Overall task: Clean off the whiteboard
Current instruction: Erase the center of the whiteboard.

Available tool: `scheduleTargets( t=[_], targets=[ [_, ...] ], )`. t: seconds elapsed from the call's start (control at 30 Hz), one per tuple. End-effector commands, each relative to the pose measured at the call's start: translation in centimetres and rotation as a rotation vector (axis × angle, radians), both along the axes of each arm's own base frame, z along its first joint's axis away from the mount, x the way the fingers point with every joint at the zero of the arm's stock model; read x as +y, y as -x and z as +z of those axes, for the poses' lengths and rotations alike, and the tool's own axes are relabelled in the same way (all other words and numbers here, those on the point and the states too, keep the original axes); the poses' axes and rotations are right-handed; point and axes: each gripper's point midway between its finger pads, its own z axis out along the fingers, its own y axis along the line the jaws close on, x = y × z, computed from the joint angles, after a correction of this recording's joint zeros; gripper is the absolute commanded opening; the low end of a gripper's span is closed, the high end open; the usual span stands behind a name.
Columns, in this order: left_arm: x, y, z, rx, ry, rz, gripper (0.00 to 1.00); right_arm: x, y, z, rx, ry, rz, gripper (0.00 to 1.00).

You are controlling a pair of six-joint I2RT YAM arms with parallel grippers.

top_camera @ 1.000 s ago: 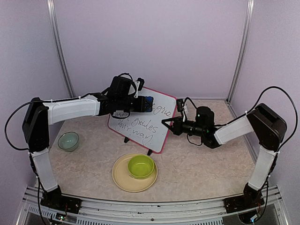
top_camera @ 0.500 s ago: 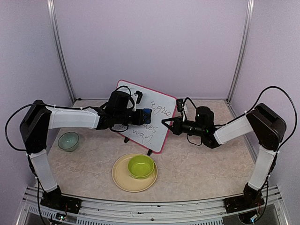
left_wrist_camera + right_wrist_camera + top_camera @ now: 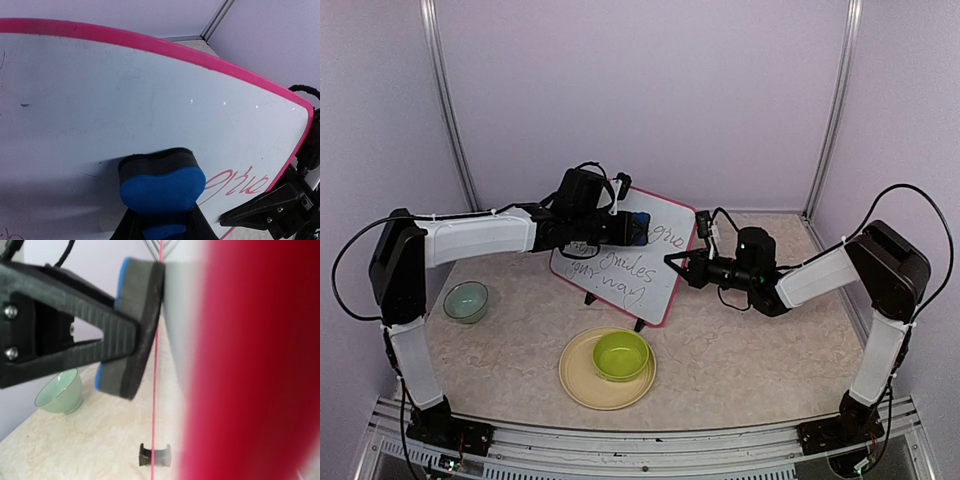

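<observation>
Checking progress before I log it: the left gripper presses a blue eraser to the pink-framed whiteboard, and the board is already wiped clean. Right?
Not quite. The left gripper does press the blue eraser to the whiteboard, but the board is not clean: the top external view shows handwriting across its lower part, and the left wrist view shows more beside the eraser.

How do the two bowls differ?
The green bowl is bright lime, while the pale bowl is a washed-out blue-green. The green bowl sits on a tan plate near the front middle, whereas the pale bowl stands straight on the table at the left side. The green bowl looks wider than the pale bowl. Both are round, upright and look empty.
</observation>
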Motion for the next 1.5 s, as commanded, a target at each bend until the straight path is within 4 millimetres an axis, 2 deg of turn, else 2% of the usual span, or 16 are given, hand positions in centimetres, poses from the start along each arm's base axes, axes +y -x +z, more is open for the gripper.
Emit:
scheduleTargets(
  t=[0.0,0.23,0.37,0.47,0.7,0.8,0.9,1.17,1.27,1.37,1.47],
  targets=[
    [0.0,-0.5,-2.0,0.003,-0.005,0.004,0.04,-1.6,11.4,-16.0,0.318,0.423,0.320,0.00],
    [1.6,2.3,-7.0,0.091,-0.024,0.017,0.04,-1.4,11.4,-15.7,0.312,0.416,0.331,0.00],
    [2.3,2.9,-8.2,0.113,-0.040,0.027,0.04,-1.3,11.3,-15.6,0.309,0.416,0.332,0.00],
    [1.8,2.4,-7.4,0.103,-0.034,0.024,0.04,-1.3,11.3,-15.5,0.306,0.415,0.332,0.00],
    [-0.1,0.0,-1.8,0.016,-0.002,0.022,0.04,-1.3,11.2,-15.4,0.302,0.415,0.331,0.00],
    [-0.4,-0.5,-1.1,0.010,0.001,0.024,0.04,-1.3,11.2,-15.4,0.300,0.418,0.327,0.00],
    [-0.5,-0.2,-1.6,0.017,0.001,0.015,0.04,-1.4,11.2,-15.5,0.302,0.421,0.326,0.00],
    [0.9,2.6,-6.9,0.104,-0.020,0.021,0.04,-1.2,11.0,-15.5,0.305,0.420,0.330,0.00],
    [1.2,3.4,-8.3,0.130,-0.033,0.022,0.04,-1.1,11.0,-15.4,0.303,0.420,0.330,0.00],
    [1.0,3.4,-8.2,0.130,-0.036,0.020,0.04,-1.1,10.9,-15.4,0.302,0.420,0.331,0.00],
    [0.6,2.6,-6.7,0.104,-0.032,0.021,0.04,-1.1,11.0,-15.4,0.301,0.420,0.331,0.00]
  ],
)
